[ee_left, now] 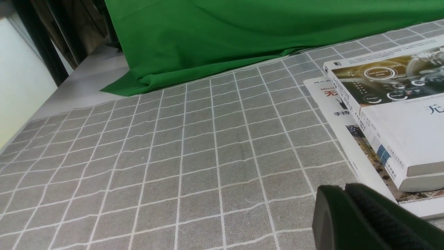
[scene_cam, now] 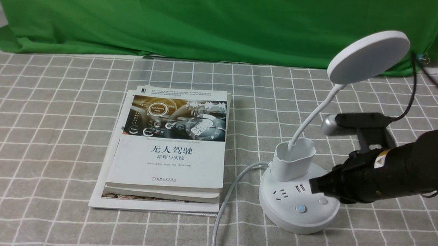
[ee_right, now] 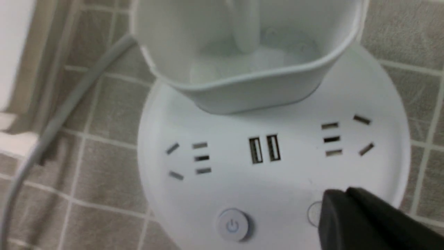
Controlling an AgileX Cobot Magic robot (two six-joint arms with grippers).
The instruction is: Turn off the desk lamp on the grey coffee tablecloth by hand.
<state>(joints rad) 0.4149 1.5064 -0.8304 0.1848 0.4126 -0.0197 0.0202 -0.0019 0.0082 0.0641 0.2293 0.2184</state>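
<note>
The white desk lamp [scene_cam: 302,168] stands on the grey coffee tablecloth [scene_cam: 53,129] at the right, its disc head [scene_cam: 368,56] raised on a thin neck. Its round base [scene_cam: 296,213] carries sockets, a power button [scene_cam: 302,209] and a second round button [scene_cam: 323,201]. My right gripper, the hand [scene_cam: 313,186], is shut, its tip over the base just above the second button. In the right wrist view the shut tip [ee_right: 338,203] partly covers that button [ee_right: 313,212]; the power button [ee_right: 232,225] is uncovered. My left gripper [ee_left: 341,194] is shut and empty over the cloth.
A stack of books [scene_cam: 169,150] lies left of the lamp, and shows in the left wrist view [ee_left: 392,114]. The lamp's grey cord [scene_cam: 226,198] runs between them. A green cloth [scene_cam: 209,21] hangs at the back. The black silver-tipped bar [scene_cam: 357,122] behind the lamp is part of my right arm.
</note>
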